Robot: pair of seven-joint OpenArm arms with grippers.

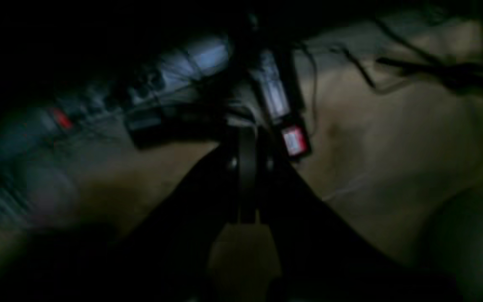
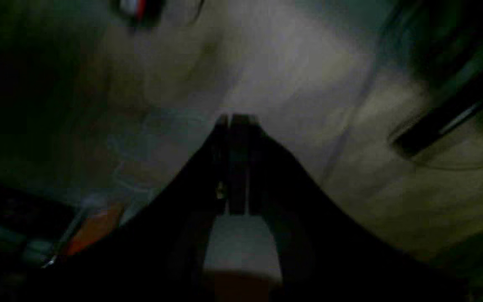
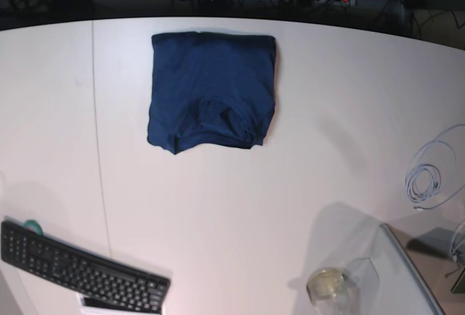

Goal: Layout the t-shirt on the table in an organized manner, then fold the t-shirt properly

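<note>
One t-shirt [image 3: 212, 90], and it's already down to a compact dark blue rectangle, lying near the far edge of the white surface [image 3: 240, 206], a little left of the middle, with nothing touching it. From the base view the sleeves are tucked out of sight, the sides run fairly straight, and the near hem shows a soft bump and a slightly ragged corner at the lower left. Neither arm appears over the surface in that view; both are pulled well away. On the wrist views it's dim and blurry, but the left end effector [image 1: 247, 126] shows its two dark fingers pressed together with nothing between them, and behind it a jumble of cables and a power strip [image 1: 170, 79] rather than cloth. The right end effector [image 2: 237, 119] reads the same way: clenched on itself, empty, hanging over what looks like pale floor or surface. So the judgement here: layout done, folds done, the garment set down as a tidy packet, and the arms still moving, clear of the table. What's left, if anything, is cosmetic, perhaps smoothing that near edge, though it looks like a finished job. Elsewhere, a black keyboard [image 3: 80, 268] sits at the near left corner, a coil of white cable [image 3: 430, 177] lies toward the right edge, and a glass jar [image 3: 328, 286] stands beside a grey tray [image 3: 407, 271] at the near right, all well apart from the shirt.
</note>
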